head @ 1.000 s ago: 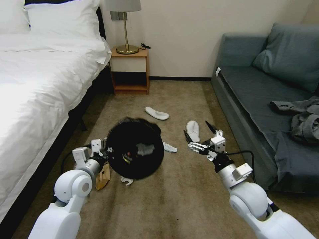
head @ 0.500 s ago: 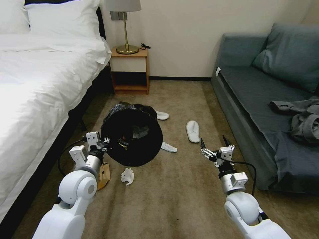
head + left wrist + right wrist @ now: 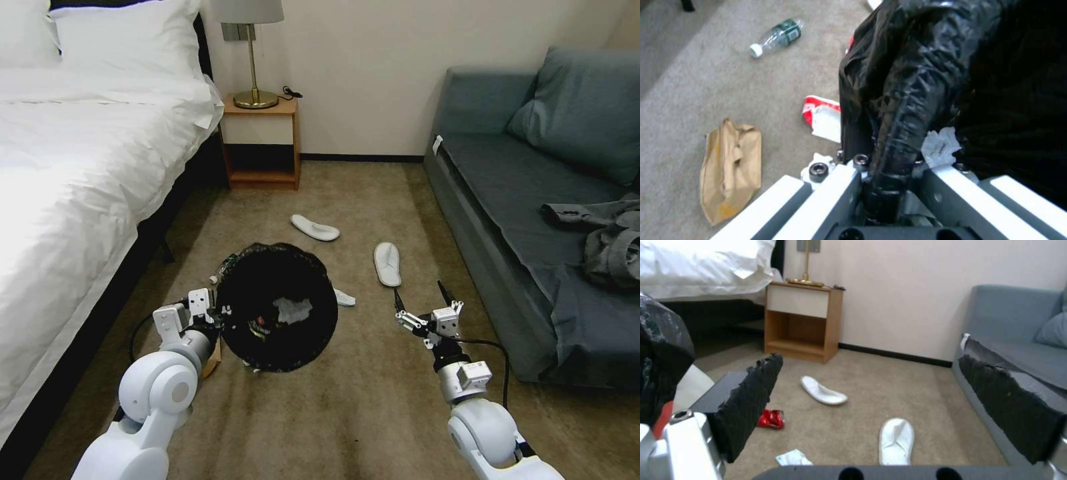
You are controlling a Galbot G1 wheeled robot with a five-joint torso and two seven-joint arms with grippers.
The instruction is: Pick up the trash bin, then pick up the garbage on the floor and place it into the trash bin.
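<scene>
Head view first, and everything gets placed off the trash bin (image 3: 277, 307). Off to its left runs the bed (image 3: 80, 167) with white sheets. Tight against the bin's left rim sits the left gripper (image 3: 212, 311), and the left wrist view shows its fingers (image 3: 835, 186) clamped on the rim's black liner, so the bin is held, mouth tipped toward the camera. Under that arm, left of the bin, lies a brown paper bag (image 3: 731, 166) on the carpet, with a red-and-white wrapper (image 3: 823, 116) right at the bin's wall and a green-labelled bottle (image 3: 778, 36) farther out. Inside the bin a crumpled white tissue (image 3: 293, 310) shows against the black, and a few small coloured scraps. Beyond the bin stands the nightstand (image 3: 261, 143) with a brass lamp (image 3: 253, 67). Just past the bin's far rim lies one white slipper (image 3: 315, 228); a small white wrapper (image 3: 344, 297) peeks out at the bin's right edge. Right of the bin is the second slipper (image 3: 387, 263), and nearer the robot the right gripper (image 3: 421, 308) hangs above the carpet, fingers spread wide with nothing between them. Its wrist view catches a crushed red can (image 3: 770, 418) on the floor. Farthest right of the bin is the grey sofa (image 3: 533, 200).
</scene>
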